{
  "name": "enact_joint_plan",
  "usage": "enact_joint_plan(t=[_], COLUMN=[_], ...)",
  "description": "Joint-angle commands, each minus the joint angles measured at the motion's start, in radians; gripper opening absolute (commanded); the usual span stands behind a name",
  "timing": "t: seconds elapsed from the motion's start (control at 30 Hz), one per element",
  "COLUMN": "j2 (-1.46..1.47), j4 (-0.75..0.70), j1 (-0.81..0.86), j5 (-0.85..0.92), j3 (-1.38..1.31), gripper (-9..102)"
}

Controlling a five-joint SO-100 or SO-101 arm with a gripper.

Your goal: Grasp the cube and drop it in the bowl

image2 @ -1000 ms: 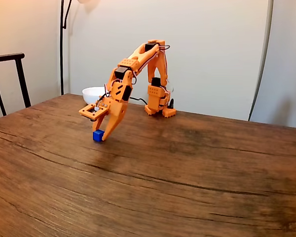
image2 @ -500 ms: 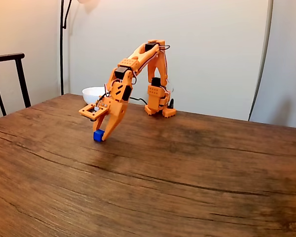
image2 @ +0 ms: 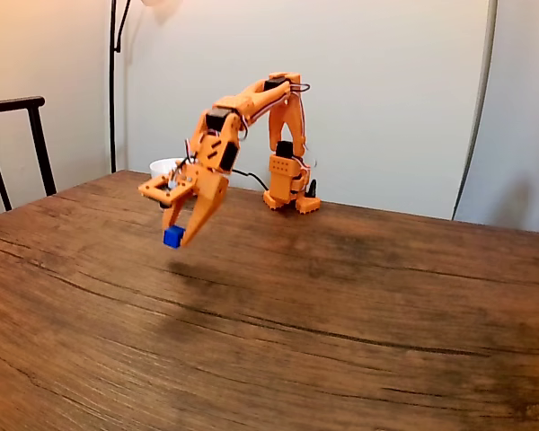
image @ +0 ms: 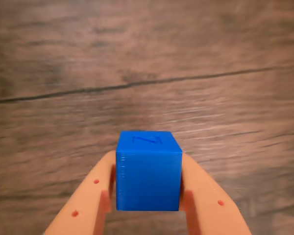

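Above the worktop [image2: 359,296], the gripper [image2: 174,237] pinches the cube [image: 148,171] at its very tips; a jolt toward the bowl [image2: 164,167] could shake it loose

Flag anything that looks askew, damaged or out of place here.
Nothing stands out. The gripper holds the blue cube squarely between its fingers, clear of the wooden table. The white bowl sits upright behind the arm, partly hidden by it.
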State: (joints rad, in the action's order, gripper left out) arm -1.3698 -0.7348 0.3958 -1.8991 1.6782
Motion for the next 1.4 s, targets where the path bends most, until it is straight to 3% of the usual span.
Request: enact_joint_plan(t=[0.0, 0.63, 1.37], j2=[-0.023, -0.037, -0.37], j4=[-0.112, -0.612, -0.969], j1=[0.002, 0.038, 0.238], j5=[-0.025, -0.058, -0.11], j3=[-0.133, -0.568, -0.578], gripper=[2, 2, 2])
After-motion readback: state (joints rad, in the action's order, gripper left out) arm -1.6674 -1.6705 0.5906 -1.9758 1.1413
